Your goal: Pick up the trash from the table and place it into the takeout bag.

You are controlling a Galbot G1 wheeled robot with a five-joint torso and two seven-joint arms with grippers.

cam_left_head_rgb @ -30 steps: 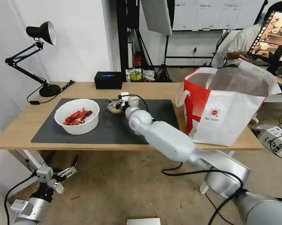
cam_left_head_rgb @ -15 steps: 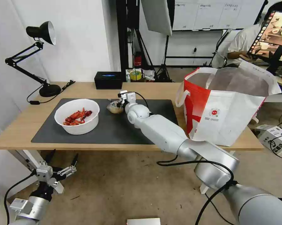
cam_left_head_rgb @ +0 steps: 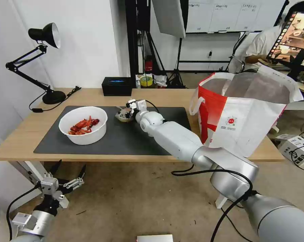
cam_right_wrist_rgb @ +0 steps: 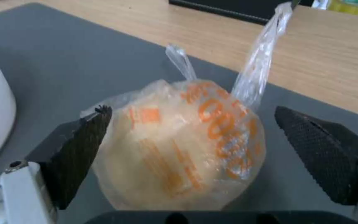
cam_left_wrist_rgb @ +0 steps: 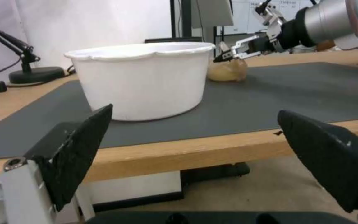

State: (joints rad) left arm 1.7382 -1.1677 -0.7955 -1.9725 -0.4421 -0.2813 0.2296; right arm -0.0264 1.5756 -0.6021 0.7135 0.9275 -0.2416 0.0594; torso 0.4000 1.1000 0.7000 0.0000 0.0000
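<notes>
Since a second ago the right gripper (cam_left_head_rgb: 126, 111) has eased forward over the knotted bag (cam_right_wrist_rgb: 179, 146), which sits on the grey mat (cam_left_head_rgb: 125, 137) between its wide-open fingers (cam_right_wrist_rgb: 84, 149), not yet gripped. Left of it on the mat stands the bowl (cam_left_head_rgb: 83, 125) of red shells. At the light-wood desk's (cam_left_head_rgb: 20, 141) right end is the takeout bag (cam_left_head_rgb: 242, 114); a black lamp (cam_left_head_rgb: 44, 60) stands at its far left corner. Below the desk edge, the left gripper (cam_left_head_rgb: 69, 176) hangs open
</notes>
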